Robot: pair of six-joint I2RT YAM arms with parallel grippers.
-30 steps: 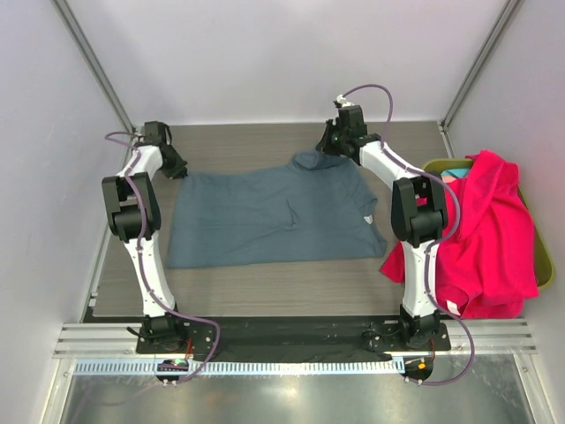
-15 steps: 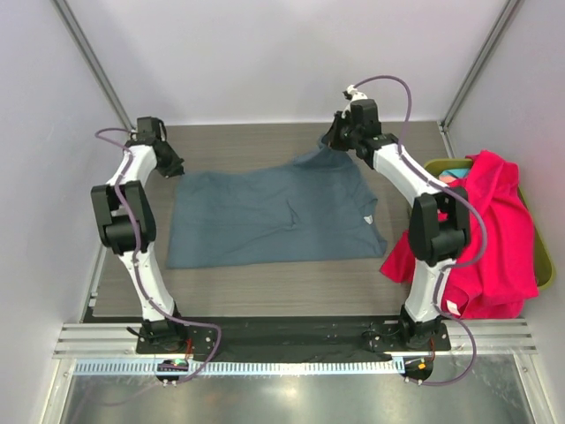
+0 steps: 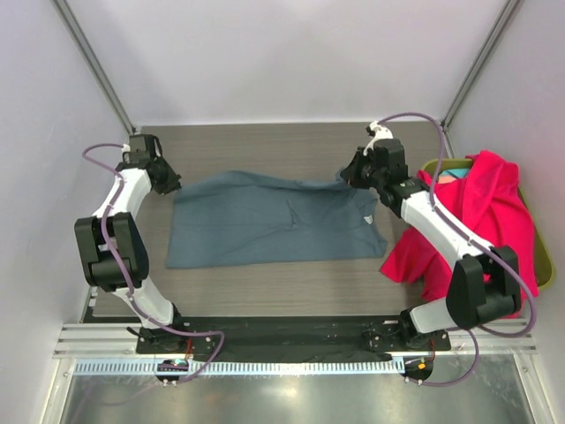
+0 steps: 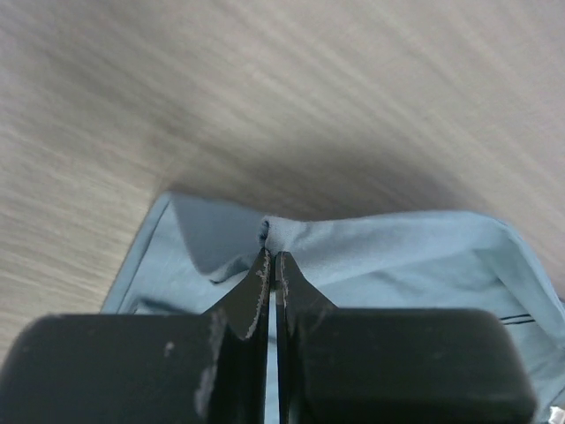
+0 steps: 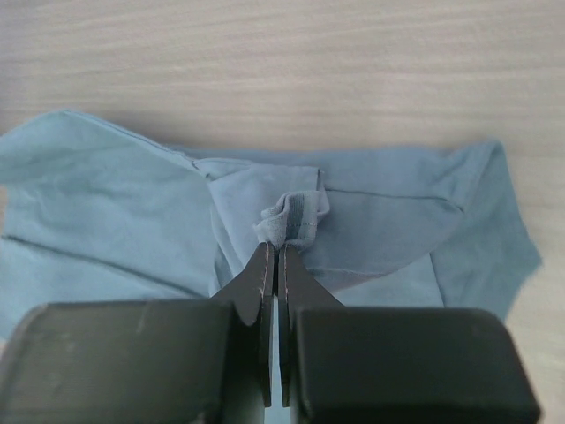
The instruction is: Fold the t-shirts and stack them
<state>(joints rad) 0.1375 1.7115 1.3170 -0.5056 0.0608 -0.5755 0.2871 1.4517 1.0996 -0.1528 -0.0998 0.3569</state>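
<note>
On the tabletop point(image 3: 265, 146): a slate grey-blue t-shirt point(image 3: 274, 219) lies spread flat between the two arms. It is soft matte knit, roughly rectangular, with a shallow crease near its middle.
Far edge of the shirt: drawn into a nearly straight line from one tool to the other, with small folds gathered at each end.
Left tool point(image 3: 169, 184): black fingers pressed together, with a small pucker of the shirt's far left corner pinched at their tips.
Right tool point(image 3: 346, 177): fingers likewise closed, clamping a rolled, ribbed bit of hem at the shirt's far right corner.
Neck label point(image 3: 368, 217): a small white tab at the shirt's right edge.
Pink-red t-shirt point(image 3: 485, 230): bright and crumpled in loose folds, draped over the bin and spilling down onto the tabletop just right of the grey-blue one.
Bin point(image 3: 542, 256): olive-green with a rounded rim, at the right side of the tabletop.
Bin contents: a patch of teal cloth point(image 3: 455, 174) shows at its far end, under the pink-red shirt.
Surface: grey-brown wood-grain laminate, matte.
Room: plain pale walls point(image 3: 282, 53) on three sides, slanting metal posts point(image 3: 93, 62) in the far corners, and a ribbed aluminium rail point(image 3: 291, 339) along the near edge.
</note>
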